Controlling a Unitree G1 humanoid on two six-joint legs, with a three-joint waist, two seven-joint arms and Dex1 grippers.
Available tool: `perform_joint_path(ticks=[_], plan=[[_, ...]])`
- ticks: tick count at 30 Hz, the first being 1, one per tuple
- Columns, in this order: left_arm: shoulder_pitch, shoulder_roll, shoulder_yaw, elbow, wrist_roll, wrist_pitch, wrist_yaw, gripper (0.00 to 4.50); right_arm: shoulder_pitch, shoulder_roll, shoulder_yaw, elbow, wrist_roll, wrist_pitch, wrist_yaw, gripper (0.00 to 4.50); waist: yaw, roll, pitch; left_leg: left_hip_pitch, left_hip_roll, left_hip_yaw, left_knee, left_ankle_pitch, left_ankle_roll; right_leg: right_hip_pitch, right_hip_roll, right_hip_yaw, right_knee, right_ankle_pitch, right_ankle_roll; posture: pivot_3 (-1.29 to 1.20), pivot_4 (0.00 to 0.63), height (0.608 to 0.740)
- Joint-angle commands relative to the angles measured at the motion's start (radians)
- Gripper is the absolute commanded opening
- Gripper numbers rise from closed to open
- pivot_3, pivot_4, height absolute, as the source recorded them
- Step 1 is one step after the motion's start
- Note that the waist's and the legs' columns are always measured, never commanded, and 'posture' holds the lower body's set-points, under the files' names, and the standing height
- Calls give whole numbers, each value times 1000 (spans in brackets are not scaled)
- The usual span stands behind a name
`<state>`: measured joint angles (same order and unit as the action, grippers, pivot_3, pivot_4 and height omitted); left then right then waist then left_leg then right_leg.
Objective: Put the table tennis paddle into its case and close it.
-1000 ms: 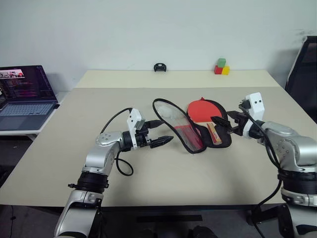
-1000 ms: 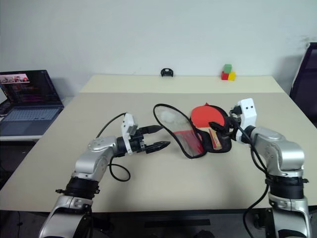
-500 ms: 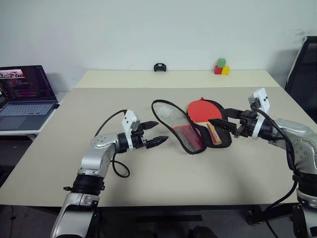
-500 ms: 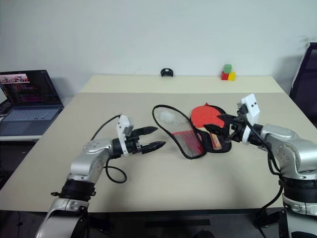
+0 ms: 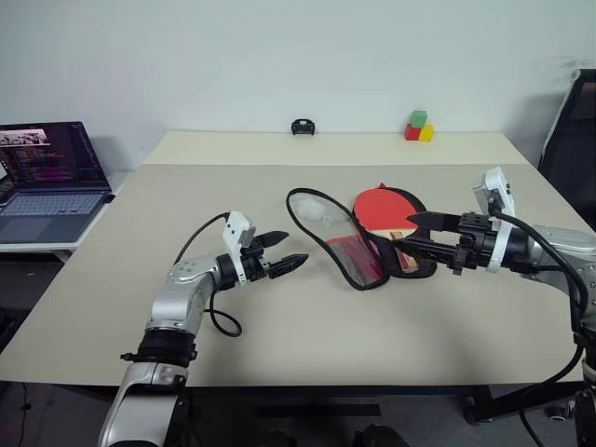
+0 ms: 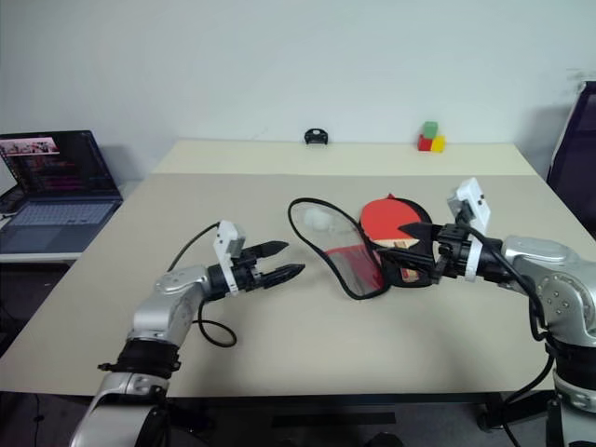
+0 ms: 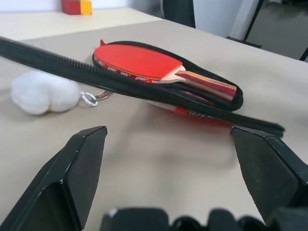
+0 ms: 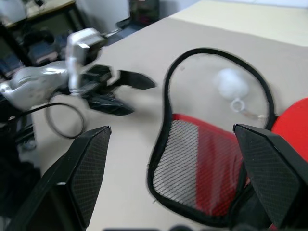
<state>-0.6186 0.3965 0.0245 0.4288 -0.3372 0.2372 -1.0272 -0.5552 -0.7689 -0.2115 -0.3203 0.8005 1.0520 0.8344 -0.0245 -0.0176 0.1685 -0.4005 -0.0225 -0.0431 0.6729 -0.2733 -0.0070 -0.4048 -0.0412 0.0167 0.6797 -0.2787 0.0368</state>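
The table tennis paddle (image 5: pixel 376 206) lies red face up in the black half of the case (image 5: pixel 424 267), its handle pointing toward me. The other half, the red mesh lid (image 5: pixel 351 253), stands tilted up on the paddle's left, and its zipped black rim (image 7: pixel 120 81) crosses the left wrist view. My left gripper (image 5: pixel 295 247) hovers open just left of the lid, pointing at it and holding nothing. Over the case's right side my right gripper (image 5: pixel 403 231) is open and empty, pointing left across the handle. In the right wrist view the mesh lid (image 8: pixel 192 163) sits between its fingers (image 8: pixel 84 168).
A white fluffy pompom (image 5: pixel 318 216) on a key ring lies behind the lid. An open laptop (image 5: pixel 47 177) sits on a side table at far left. Coloured blocks (image 5: pixel 416 128) and a small black object (image 5: pixel 300 126) rest on the rear table. A dark chair (image 5: pixel 573 130) stands at right.
My right gripper has drawn back to the right and lifted off the case's edge, turning to point left. The left gripper slid a little left, away from the lid. Paddle and case stayed put.
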Motion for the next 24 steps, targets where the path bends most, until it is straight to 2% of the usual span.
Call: perform_joint_path(ticks=[1, 15, 24], plan=[[-80, -29, -12, 90, 29, -62, 7, 4500, 2, -44, -31, -51, 36, -3, 22, 4465, 1, 0, 0, 0, 0, 0, 0, 0, 0, 0, 0, 0, 0, 0, 0, 0, 150, 740], [-428, -213, -37, 562, 147, -309, 18, 4500, 30, -94, -75, -90, 74, -7, -25, 4465, 8, -5, 3, -2, -1, -1, 2, 0, 0, 0, 1, -2, 0, 0, 0, 0, 150, 740], [-612, -345, -16, 756, 193, -422, 100, 4500, 52, -121, -122, -121, 109, 8, -71, 4465, 9, -8, 5, -2, -1, 0, 2, 0, 0, 0, 2, -3, 0, 0, 0, 0, 150, 740]])
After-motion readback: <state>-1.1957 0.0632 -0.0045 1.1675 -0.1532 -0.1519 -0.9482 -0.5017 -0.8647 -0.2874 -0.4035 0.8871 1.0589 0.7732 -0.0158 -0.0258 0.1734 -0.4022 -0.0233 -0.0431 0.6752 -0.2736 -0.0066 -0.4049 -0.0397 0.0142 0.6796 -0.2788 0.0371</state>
